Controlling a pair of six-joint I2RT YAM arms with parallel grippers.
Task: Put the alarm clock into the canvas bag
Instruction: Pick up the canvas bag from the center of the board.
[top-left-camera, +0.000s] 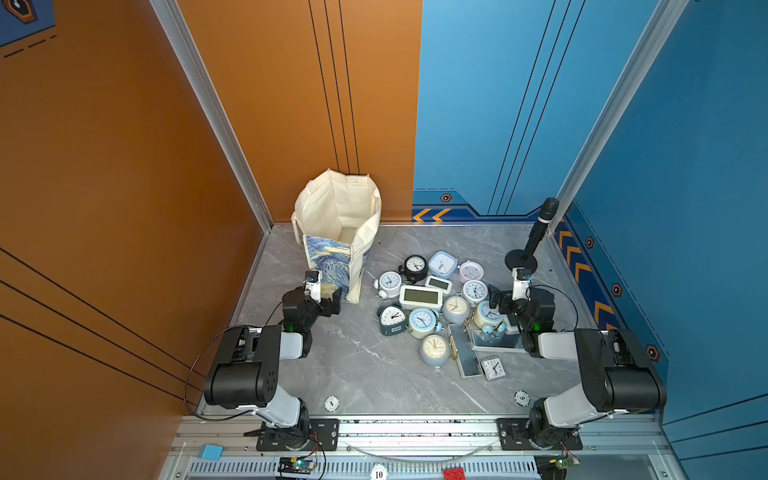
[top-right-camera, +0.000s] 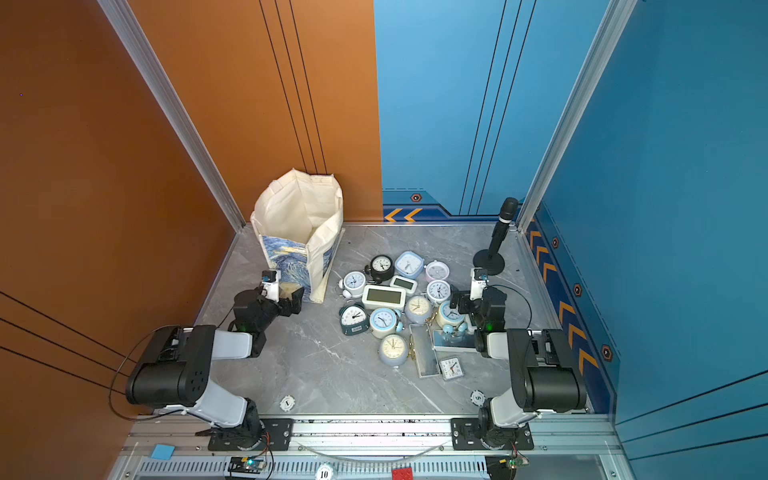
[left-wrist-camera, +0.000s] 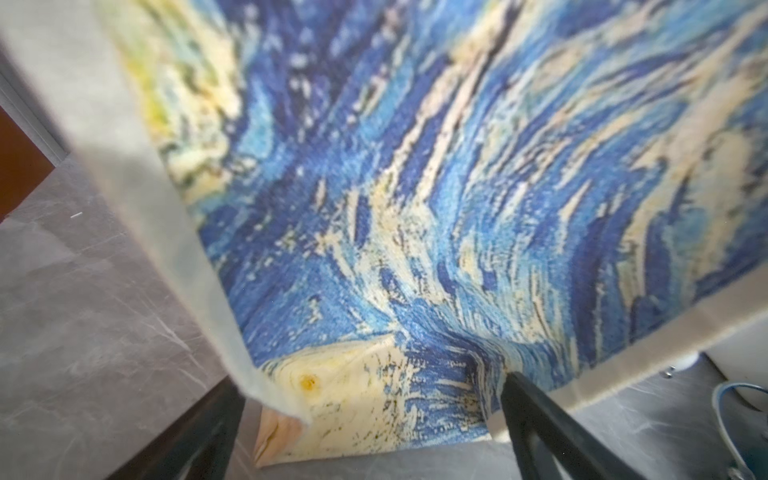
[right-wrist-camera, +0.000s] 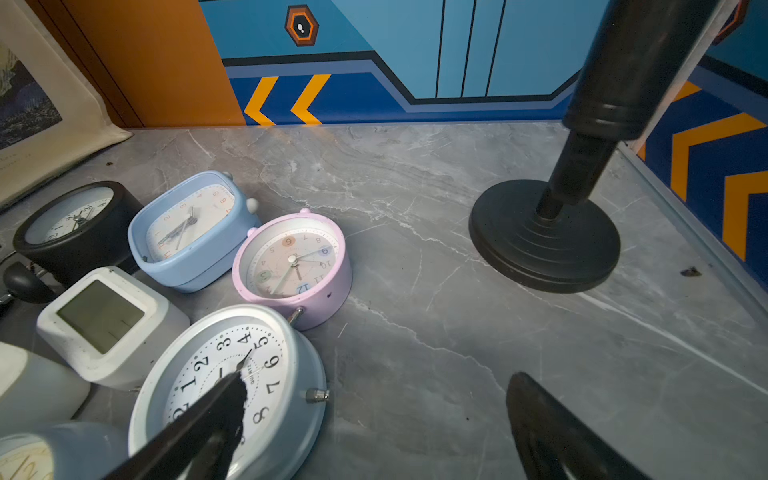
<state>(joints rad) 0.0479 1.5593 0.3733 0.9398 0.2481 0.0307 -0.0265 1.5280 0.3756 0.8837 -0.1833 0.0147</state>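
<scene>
Right pincer (right-wrist-camera: 378, 380), spread wide, has a round pale-blue alarm clock (right-wrist-camera: 266, 365) beside one finger: probably light, rigid, slick; grip across its rim.

1. The bag (top-left-camera: 338, 216) stands upright at the far left of the table (top-left-camera: 353, 365), against the back wall, its mouth facing up.
2. The clocks (top-left-camera: 440, 307) lie clustered right of the bag, around mid-table and apart from it.
3. The mic stand (top-left-camera: 521, 262) stands in the far right corner, behind the cluster's right end.
4. The left gripper (left-wrist-camera: 370, 395) sits low before the bag's near face; contact cannot be told.
5. The right gripper (right-wrist-camera: 378, 380) is at the cluster's right edge, with one finger over a round clock (right-wrist-camera: 199, 365) and the other over bare table.
6. One token (top-left-camera: 331, 403) lies at the near edge on the left, and a second token (top-left-camera: 521, 398) on the right.
</scene>
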